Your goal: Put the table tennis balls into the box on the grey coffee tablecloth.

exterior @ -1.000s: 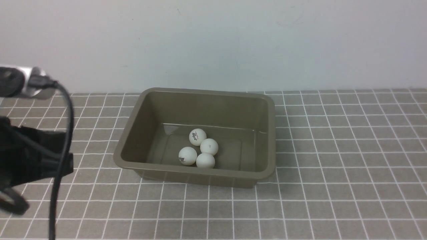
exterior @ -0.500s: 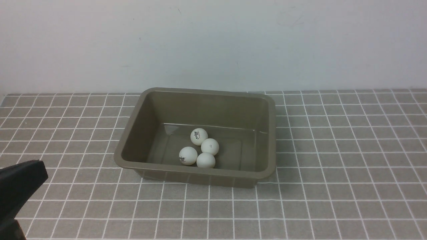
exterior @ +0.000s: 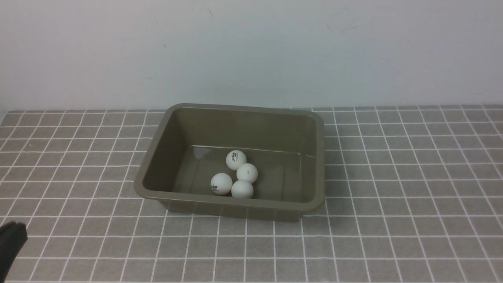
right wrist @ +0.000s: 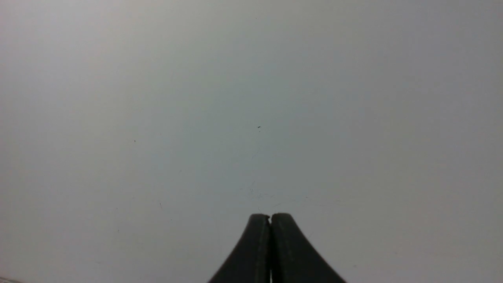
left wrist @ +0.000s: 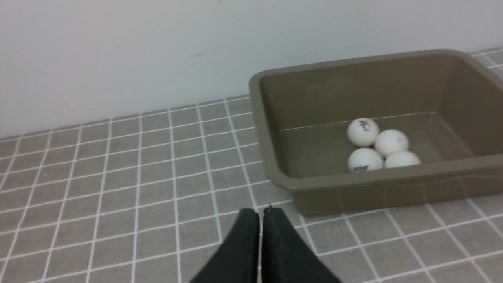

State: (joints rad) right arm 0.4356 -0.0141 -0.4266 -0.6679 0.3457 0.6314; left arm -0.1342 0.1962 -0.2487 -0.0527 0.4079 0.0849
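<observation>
Balls of matte white, four table tennis balls (exterior: 242, 189), lie grouped together on the floor of a rectangular olive-brown plastic box (exterior: 243, 203) with rounded corners and a rolled rim. One ball sits at the far side of the group, another just to its right and nearer, and two lie at the near side, one left and one right. The far ball and the near left ball show small dark printed logos. The box stands upright, its near wall set slightly askew to the grid of the cloth, left of the middle of the scene.

Under it spreads the grey coffee tablecloth (exterior: 393, 196), crossed by thin white lines that form small squares, reaching well out to the left and right of the box. Beyond the far edge of the cloth rises a plain pale grey-white wall (exterior: 251, 51).

At the near left corner shows a dark part of the left arm (exterior: 10, 247). The left gripper (left wrist: 261, 210), black, has its fingers together and is apart from the box and the balls. The right gripper (right wrist: 270, 216), also black, has its fingers together, with the pale wall behind it.
</observation>
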